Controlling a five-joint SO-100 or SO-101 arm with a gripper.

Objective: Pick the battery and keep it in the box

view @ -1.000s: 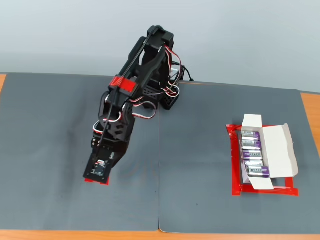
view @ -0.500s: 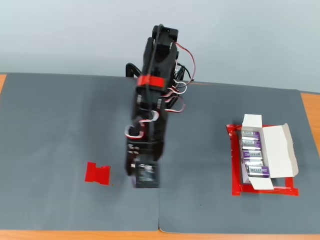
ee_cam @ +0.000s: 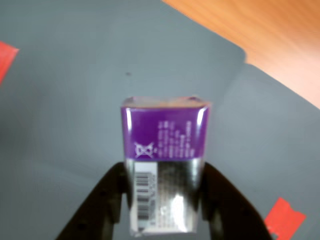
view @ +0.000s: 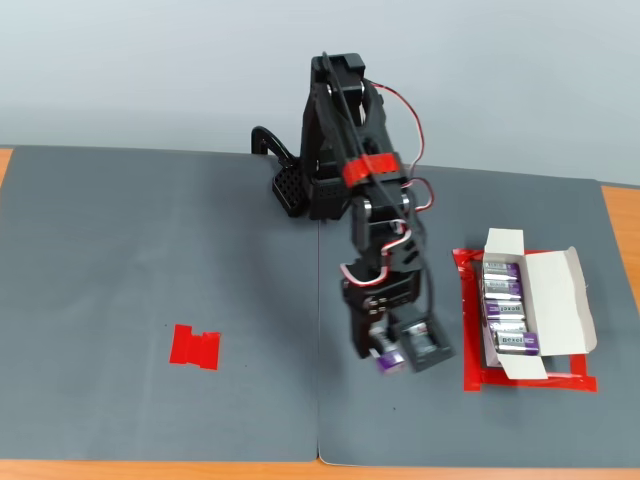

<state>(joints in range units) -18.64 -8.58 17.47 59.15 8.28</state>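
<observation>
Just left of the box, the gripper is clamped on the battery mid-carry; next move probably needs lining up over the open slot.

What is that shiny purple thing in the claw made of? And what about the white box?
The battery looks like metal cells under glossy plastic wrap: the silver part mirrors light, and the purple band has bright glare streaks. The claw gripping it seems to be matte black plastic. The box looks like thin white cardboard, with dull folded flaps standing open.
</observation>
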